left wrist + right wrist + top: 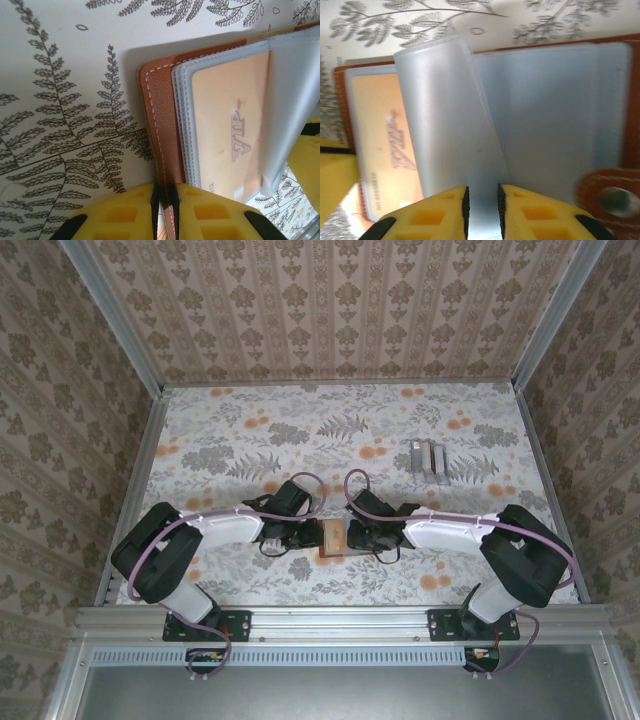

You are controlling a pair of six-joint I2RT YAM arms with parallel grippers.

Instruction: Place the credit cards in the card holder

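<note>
One holder (333, 538) lies open on the table (240, 425), close to the front edge and between the two grippers. The left gripper (164, 212) is clenched on the brown leather edge of the holder, and this edge runs through the thin slit between its yellow fingers. The right gripper (482, 207) pinches one clear sleeve (445, 115), which stands curved up from the rest. To the right of it, at least one more sleeve lies flat. On the left, one sleeve holds one orange card (385, 145) with raised letters. One snap tab (612, 195) lies at the holder's corner, just beside the right fingers.

In the top view both arms reach in from the sides and their grippers meet at the holder, so its left and right edges are closed in. Behind the holder the table runs wide up to the back wall (330, 310). Side walls with metal rails limit the table on the left and the right.

Well apart, at the far right, stands one pale tray (428, 458) with upright strips, too small to count.
</note>
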